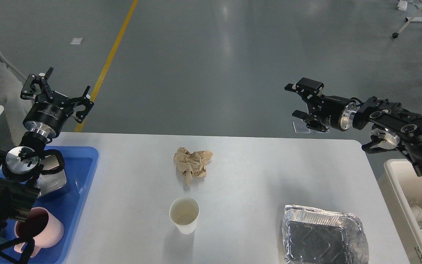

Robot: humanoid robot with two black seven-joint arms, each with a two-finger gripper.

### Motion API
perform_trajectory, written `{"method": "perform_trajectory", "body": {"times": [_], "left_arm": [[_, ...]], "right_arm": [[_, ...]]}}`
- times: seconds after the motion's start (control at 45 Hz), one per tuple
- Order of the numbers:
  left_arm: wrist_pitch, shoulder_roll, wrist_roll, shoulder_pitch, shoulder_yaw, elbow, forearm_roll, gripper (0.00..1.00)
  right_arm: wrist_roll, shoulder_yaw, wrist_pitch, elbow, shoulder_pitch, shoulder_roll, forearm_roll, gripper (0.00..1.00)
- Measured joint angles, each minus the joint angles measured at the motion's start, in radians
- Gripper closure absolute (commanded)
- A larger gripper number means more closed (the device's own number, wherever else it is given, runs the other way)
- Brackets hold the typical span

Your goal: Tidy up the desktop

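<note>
The desktop (251,176) is spread below and between both arms — a wide white matte top with rounded far corners. The left gripper (58,93) is held above its far left corner with fingers spread and nothing between them; the right gripper (294,101), likewise parted and empty, is held beyond the far right edge. A blue tray (82,183) occupies the left side and a foil container (322,236) the near right; bare surface is left around the paper cup (184,215) and the crumpled brown paper (192,163) at centre.
</note>
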Motion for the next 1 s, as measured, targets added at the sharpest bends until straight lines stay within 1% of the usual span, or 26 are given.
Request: {"method": "perform_trajectory", "body": {"times": [0.133, 0.267, 0.556, 0.711, 0.778, 0.822, 0.889, 0.934, 1.0], "left_arm": [[0.000, 0.000, 0.000, -0.001, 0.001, 0.000, 0.000, 0.01], [0.000, -0.003, 0.000, -0.002, 0.002, 0.000, 0.000, 0.01], [0.001, -0.007, 0.000, 0.000, 0.003, 0.000, 0.000, 0.01], [0.001, -0.008, 0.000, 0.000, 0.003, 0.000, 0.000, 0.01], [0.001, -0.009, 0.000, 0.000, 0.003, 0.000, 0.000, 0.01], [0.002, -0.009, 0.000, 0.001, 0.003, 0.000, 0.000, 0.01], [0.002, -0.009, -0.001, 0.002, 0.003, 0.000, 0.000, 0.01], [0.002, -0.011, -0.002, 0.003, 0.003, 0.000, 0.000, 0.01], [0.002, -0.012, -0.004, 0.003, 0.003, 0.001, 0.000, 0.01]], "right_arm": [[0.003, 0.000, 0.002, 0.007, -0.004, -0.038, -0.001, 0.00], [0.005, 0.002, 0.012, -0.004, -0.026, -0.050, 0.006, 0.00], [0.000, 0.094, 0.002, -0.032, -0.070, -0.044, 0.012, 0.00], [0.014, 0.096, 0.003, -0.030, -0.073, -0.043, -0.040, 0.03], [0.025, 0.098, -0.024, -0.036, -0.075, -0.042, -0.080, 0.10], [0.034, 0.099, -0.058, -0.037, -0.077, -0.041, -0.100, 0.10], [0.043, 0.100, -0.125, -0.038, -0.086, -0.038, -0.113, 0.07], [0.044, 0.102, -0.164, -0.041, -0.094, -0.034, -0.116, 0.00], [0.042, 0.105, -0.204, -0.046, -0.103, -0.029, -0.116, 0.00]]}}
